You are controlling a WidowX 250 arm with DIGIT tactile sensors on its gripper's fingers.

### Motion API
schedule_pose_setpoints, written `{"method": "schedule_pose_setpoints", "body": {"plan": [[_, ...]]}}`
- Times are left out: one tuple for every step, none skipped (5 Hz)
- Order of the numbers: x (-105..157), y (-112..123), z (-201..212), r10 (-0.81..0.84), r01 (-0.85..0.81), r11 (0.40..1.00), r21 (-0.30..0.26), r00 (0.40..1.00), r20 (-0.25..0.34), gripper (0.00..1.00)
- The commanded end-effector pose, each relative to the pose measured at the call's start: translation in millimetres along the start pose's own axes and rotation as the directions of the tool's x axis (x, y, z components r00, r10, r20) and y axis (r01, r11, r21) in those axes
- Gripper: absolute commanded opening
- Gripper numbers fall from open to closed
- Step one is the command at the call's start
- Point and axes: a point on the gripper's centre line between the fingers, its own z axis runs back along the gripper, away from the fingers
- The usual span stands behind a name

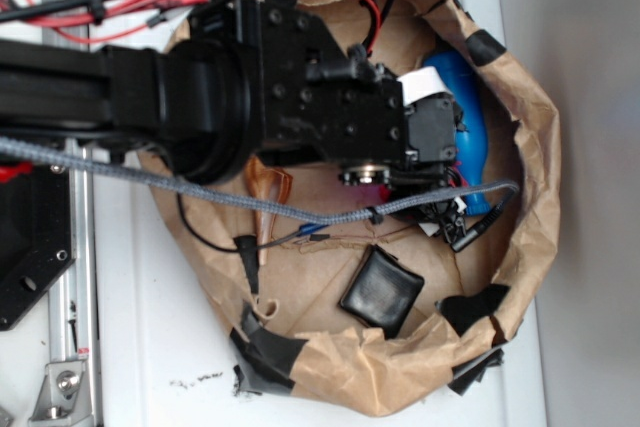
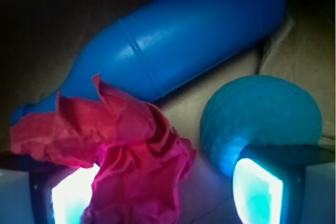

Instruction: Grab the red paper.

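The red paper point(image 2: 131, 150), a crumpled ruffled wad, lies on the brown lining between my jaws in the wrist view. It touches the left finger point(image 2: 73, 195) and there is a gap to the right finger point(image 2: 258, 190). My gripper point(image 2: 165, 192) is open and low over the wad. A teal ball point(image 2: 262, 114) sits right by the right finger. In the exterior view my gripper point(image 1: 440, 209) reaches down into the bag, and only a sliver of the red paper point(image 1: 372, 192) shows under the wrist.
A blue bottle point(image 2: 184, 40) lies just beyond the paper, also seen in the exterior view point(image 1: 468, 117). A black square pad point(image 1: 382, 290) lies nearer the front. The brown paper bag wall point(image 1: 530, 227) rings everything. A grey cable point(image 1: 250, 202) crosses the bin.
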Motion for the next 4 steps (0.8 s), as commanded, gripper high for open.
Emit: {"method": "schedule_pose_setpoints", "body": {"plan": [[10, -20, 30, -0.05, 0.048, 0.987, -0.15, 0.999, -0.013, 1.0], [8, -34, 23, -0.061, 0.062, 0.988, -0.144, 0.998, 0.013, 0.0], [3, -31, 5, -0.082, 0.085, 0.993, -0.082, 0.996, 0.034, 0.0], [0, -31, -4, -0.099, 0.101, 0.993, -0.066, 0.995, 0.034, 0.0]]}}
